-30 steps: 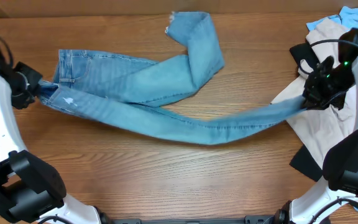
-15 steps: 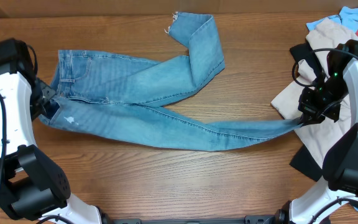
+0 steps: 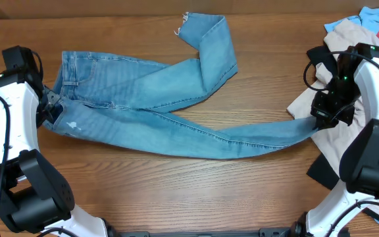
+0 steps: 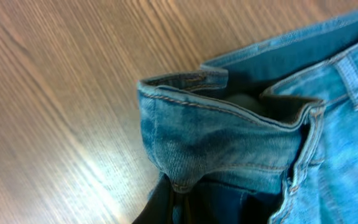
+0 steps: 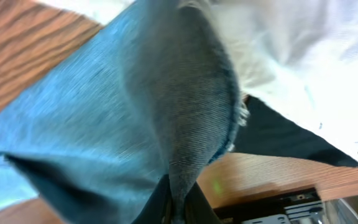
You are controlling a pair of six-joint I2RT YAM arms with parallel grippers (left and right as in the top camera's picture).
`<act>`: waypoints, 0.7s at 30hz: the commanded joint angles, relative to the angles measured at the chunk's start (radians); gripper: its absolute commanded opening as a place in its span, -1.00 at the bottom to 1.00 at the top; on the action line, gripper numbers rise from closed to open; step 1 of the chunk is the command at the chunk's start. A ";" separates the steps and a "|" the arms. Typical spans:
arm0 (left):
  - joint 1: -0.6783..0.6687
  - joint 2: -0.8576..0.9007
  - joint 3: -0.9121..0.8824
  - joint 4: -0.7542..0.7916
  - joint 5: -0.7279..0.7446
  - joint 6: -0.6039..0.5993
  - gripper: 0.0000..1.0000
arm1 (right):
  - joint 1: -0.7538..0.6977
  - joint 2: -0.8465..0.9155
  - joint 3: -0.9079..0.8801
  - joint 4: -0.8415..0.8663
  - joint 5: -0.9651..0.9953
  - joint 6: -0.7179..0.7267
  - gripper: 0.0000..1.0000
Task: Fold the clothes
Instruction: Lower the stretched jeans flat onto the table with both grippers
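**Stretched along the table, gripped at both ends**

Laid out on the brown wood-grain table (image 3: 176, 191): a pair of light blue denim jeans (image 3: 156, 112), waist toward the table's left side. Pinched at the waistband by the left gripper (image 3: 50, 108), near the table's left edge. From the left wrist, seen as a bunched fold of stitched waistband nipped tight between dark fingers (image 4: 157, 208).

One leg bent back on itself near the table's middle, with its frayed hem (image 3: 186, 20) up by the table's far edge. The other leg drawn out in a long line toward the table's right side. Clamped at that leg's hem by the right gripper (image 3: 321, 122), closed hard on the denim fold in the right wrist view.

At the table's right side, under that hem: a crumpled pale beige garment (image 3: 337, 148). Beside it, toward the table's near edge, a flat black garment (image 3: 321, 172). At the table's far right corner, a small bright-blue garment (image 3: 372, 14).
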 commanded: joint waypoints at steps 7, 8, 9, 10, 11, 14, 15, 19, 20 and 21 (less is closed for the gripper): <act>0.061 -0.030 -0.002 0.076 0.046 -0.063 -0.92 | -0.042 -0.057 0.015 -0.101 -0.127 -0.066 -0.88; 0.064 -0.030 -0.002 0.080 0.046 -0.063 -0.92 | -0.037 -0.069 0.008 -0.101 -0.126 -0.066 -0.88; 0.066 -0.030 -0.002 0.087 0.046 -0.063 -0.92 | -0.031 -0.081 -0.001 -0.101 -0.126 -0.066 -0.88; 0.069 -0.030 -0.002 0.097 0.047 -0.063 -0.92 | -0.026 -0.089 -0.008 -0.101 -0.125 -0.066 -0.86; 0.071 -0.030 -0.002 0.111 0.047 -0.063 -0.92 | -0.020 -0.099 -0.019 -0.101 -0.122 -0.065 -0.85; 0.072 -0.030 -0.002 0.138 0.052 -0.072 -0.92 | -0.015 -0.129 -0.056 -0.101 -0.123 -0.050 -0.85; 0.072 -0.030 -0.002 0.145 0.058 -0.076 -0.92 | -0.016 -0.140 -0.070 -0.101 -0.123 -0.045 -0.85; 0.072 -0.030 -0.002 0.147 0.103 -0.073 -0.92 | -0.016 -0.205 -0.100 -0.101 -0.123 -0.016 -0.85; 0.072 -0.030 -0.002 0.141 0.104 -0.073 -0.92 | -0.014 -0.222 -0.103 -0.101 -0.123 -0.010 -0.85; 0.072 -0.030 -0.002 0.134 0.102 -0.073 -0.92 | -0.006 -0.247 -0.112 -0.101 -0.123 -0.004 -0.86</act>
